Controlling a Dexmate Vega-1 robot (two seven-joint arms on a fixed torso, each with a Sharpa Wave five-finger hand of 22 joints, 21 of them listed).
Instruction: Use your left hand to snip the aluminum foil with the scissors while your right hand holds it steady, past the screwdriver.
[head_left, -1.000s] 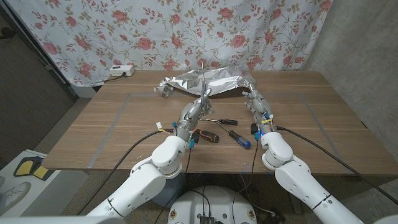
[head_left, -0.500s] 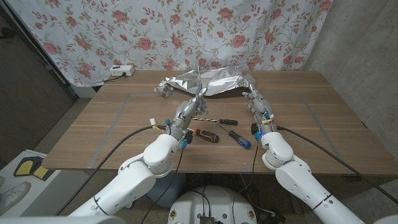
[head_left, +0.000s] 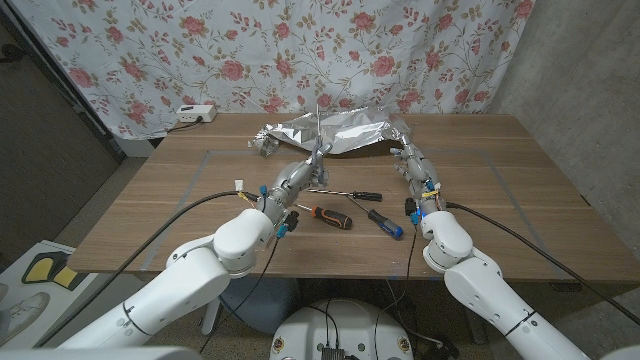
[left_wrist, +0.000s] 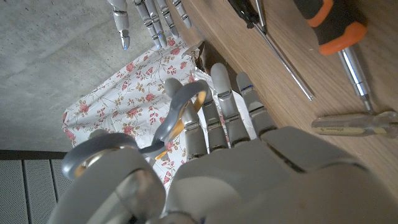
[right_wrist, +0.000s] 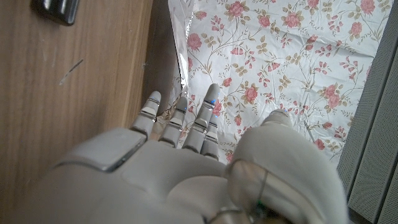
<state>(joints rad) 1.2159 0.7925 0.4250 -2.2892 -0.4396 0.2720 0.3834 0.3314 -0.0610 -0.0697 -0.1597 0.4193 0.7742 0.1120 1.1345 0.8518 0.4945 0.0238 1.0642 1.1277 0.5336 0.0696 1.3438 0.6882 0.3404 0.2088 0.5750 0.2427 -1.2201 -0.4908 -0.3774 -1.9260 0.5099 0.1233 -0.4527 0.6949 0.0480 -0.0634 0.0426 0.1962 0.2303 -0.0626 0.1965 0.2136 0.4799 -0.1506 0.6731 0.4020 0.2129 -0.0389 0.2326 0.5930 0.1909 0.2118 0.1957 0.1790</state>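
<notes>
A crumpled sheet of aluminum foil (head_left: 335, 131) lies at the table's back middle. My left hand (head_left: 303, 171) holds the scissors (head_left: 318, 128) just in front of it, blades pointing up over the foil's front edge. In the left wrist view my fingers grip the grey and yellow scissor handles (left_wrist: 181, 111). My right hand (head_left: 412, 163) reaches to the foil's right corner with fingers straight; in the right wrist view its fingertips (right_wrist: 181, 107) lie at the foil's edge (right_wrist: 181, 59), and whether they press it is unclear. A black-handled screwdriver (head_left: 353, 194) lies between the hands.
An orange and black screwdriver (head_left: 331, 217) and a blue-handled one (head_left: 385, 222) lie nearer the front. A white power strip (head_left: 193, 113) sits at the back left by the floral curtain. Tape lines mark the wooden table (head_left: 180, 200).
My left arm has swung out to the left, and the hand with the scissors has shifted slightly left along the foil's front edge. The right hand has stayed put.
</notes>
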